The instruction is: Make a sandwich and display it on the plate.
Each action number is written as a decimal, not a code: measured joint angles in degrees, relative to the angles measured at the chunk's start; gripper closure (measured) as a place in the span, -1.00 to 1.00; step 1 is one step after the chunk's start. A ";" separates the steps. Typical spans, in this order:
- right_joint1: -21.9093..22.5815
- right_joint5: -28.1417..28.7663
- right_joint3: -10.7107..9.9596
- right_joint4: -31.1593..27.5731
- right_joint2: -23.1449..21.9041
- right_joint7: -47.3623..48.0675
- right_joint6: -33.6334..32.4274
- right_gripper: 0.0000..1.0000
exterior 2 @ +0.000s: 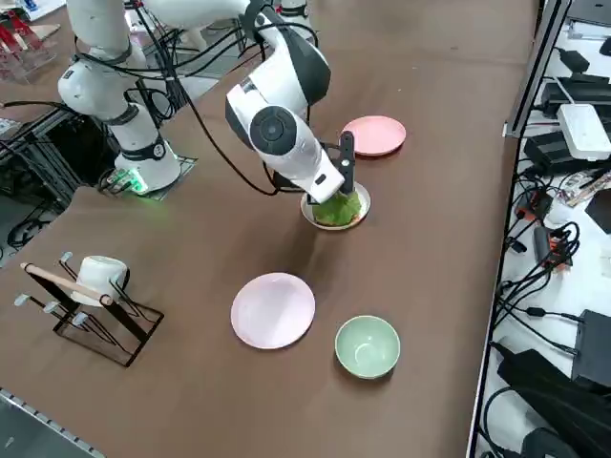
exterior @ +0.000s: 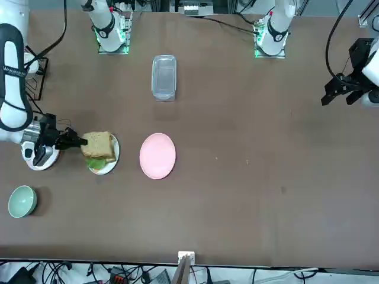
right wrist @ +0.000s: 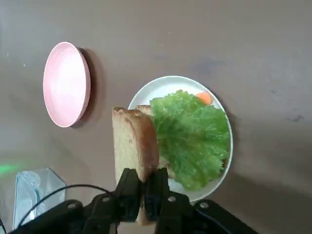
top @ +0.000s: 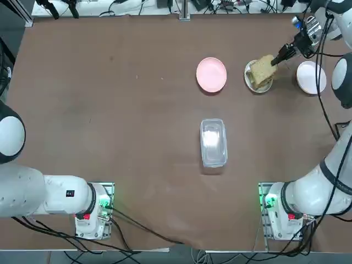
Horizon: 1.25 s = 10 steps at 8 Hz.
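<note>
The small white plate (right wrist: 165, 83) holds a bottom bread slice, a solid orange-coloured slice (right wrist: 204, 98) and a green lettuce leaf (right wrist: 192, 136). My right gripper (right wrist: 145, 187) is shut on a second tan bread slice (right wrist: 134, 146), held on edge just above the plate beside the lettuce. From overhead, the held slice (top: 264, 67) hangs over the plate (top: 258, 90) just left of the far-right one, with the gripper (top: 276, 59) reaching in from the right. The right side view shows the gripper (exterior 2: 346, 181) pointing down over the lettuce (exterior 2: 339, 208).
A pink plate (top: 211, 74) lies left of the white one. A clear lidded container (top: 213, 142) sits mid-table. A pinkish-white plate (top: 311, 77) lies to the right, with a green bowl (exterior 2: 368, 345) beyond it. A wire rack with a mug (exterior 2: 91, 286) stands at the right edge.
</note>
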 joint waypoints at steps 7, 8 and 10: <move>-0.79 0.81 0.22 0.89 2.26 -2.12 -1.82 0.82; -0.94 0.83 0.22 1.02 2.76 -2.70 -1.84 0.82; -1.80 0.84 0.22 2.75 4.61 -4.07 -1.84 0.82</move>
